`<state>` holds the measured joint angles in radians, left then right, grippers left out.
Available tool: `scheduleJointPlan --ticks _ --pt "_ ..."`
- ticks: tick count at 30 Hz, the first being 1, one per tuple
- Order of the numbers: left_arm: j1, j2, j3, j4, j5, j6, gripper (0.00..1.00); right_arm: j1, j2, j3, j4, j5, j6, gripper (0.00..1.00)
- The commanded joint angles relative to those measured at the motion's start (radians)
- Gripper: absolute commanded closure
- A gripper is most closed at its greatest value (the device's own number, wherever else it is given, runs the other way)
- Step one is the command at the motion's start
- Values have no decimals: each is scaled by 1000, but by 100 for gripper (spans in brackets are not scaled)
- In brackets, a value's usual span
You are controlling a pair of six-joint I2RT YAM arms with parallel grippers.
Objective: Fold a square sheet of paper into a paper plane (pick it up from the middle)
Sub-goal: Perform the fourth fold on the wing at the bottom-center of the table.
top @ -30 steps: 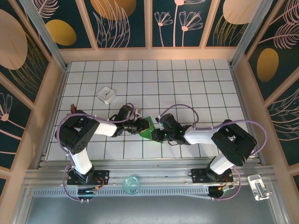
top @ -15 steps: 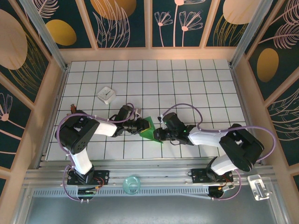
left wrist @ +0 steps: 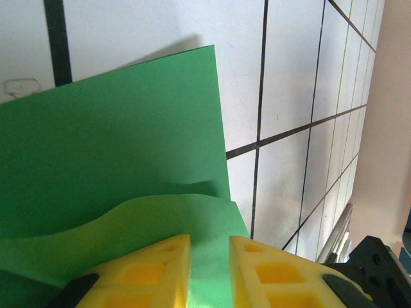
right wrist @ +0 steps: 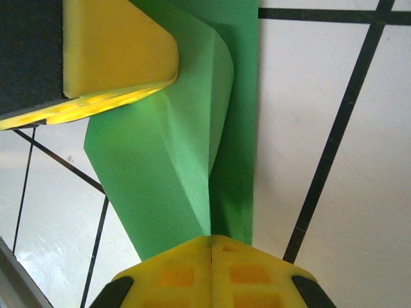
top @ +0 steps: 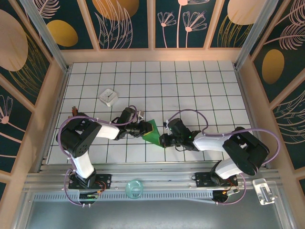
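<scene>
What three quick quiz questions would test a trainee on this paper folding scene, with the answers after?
1. True or false: the right gripper is shut on the green paper.
2. The white box sits: A) under the paper, B) apart from it, farther back and to the left, C) on top of the paper.
3. Fill in: the paper is not flat but ____.
Key: 1 true; 2 B; 3 creased.

Lab robot cell: tiled table [top: 190, 81], decorated walls [top: 128, 24]
</scene>
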<state>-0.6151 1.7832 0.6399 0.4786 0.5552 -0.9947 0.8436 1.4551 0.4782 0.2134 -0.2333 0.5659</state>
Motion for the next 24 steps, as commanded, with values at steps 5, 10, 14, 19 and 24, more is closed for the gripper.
scheduleJointPlan --ticks 5,10,14,19,24 --pt "8 12 -20 -31 -26 22 76 33 20 -60 14 23 47 97" --pt "7 5 -29 -17 -24 16 76 39 27 -67 0 48 40 95" --pt "7 5 -30 1 -13 14 75 39 5 -34 -45 101 13 95" --pt "7 -22 -4 42 19 -5 73 41 2 2 -68 170 -4 98" --pt "7 -30 32 51 42 -10 71 42 7 15 -55 222 -26 99"
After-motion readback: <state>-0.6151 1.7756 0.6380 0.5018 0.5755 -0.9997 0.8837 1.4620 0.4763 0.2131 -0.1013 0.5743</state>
